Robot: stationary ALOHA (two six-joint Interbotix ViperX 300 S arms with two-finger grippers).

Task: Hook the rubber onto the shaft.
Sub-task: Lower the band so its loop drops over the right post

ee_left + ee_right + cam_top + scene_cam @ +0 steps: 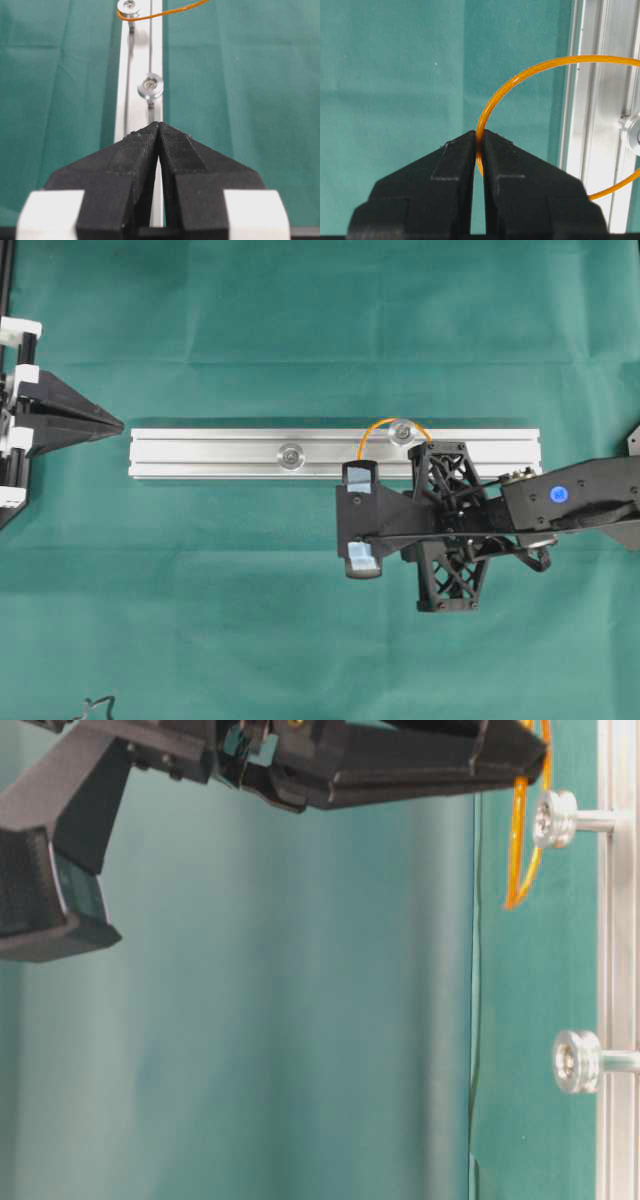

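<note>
The rubber [385, 424] is a thin orange loop, and my right gripper [429, 447] is shut on its edge, seen pinched between the black tips [479, 137]. The loop [530, 67] stretches from the tips over the silver rail [200, 453]. From overhead it rings the right shaft [404, 431], a silver pin with a round head. At table level the rubber [519, 850] hangs at about that head's height [555, 818]; whether it sits under the head I cannot tell. My left gripper [113, 425] is shut and empty [159, 126], off the rail's left end.
A second shaft [291, 453] stands mid-rail, bare, also in the left wrist view [150, 86]. The rail lies on green cloth [320, 320]. A black cable end [97, 705] lies at the bottom left. My right arm [570, 495] crosses in from the right edge.
</note>
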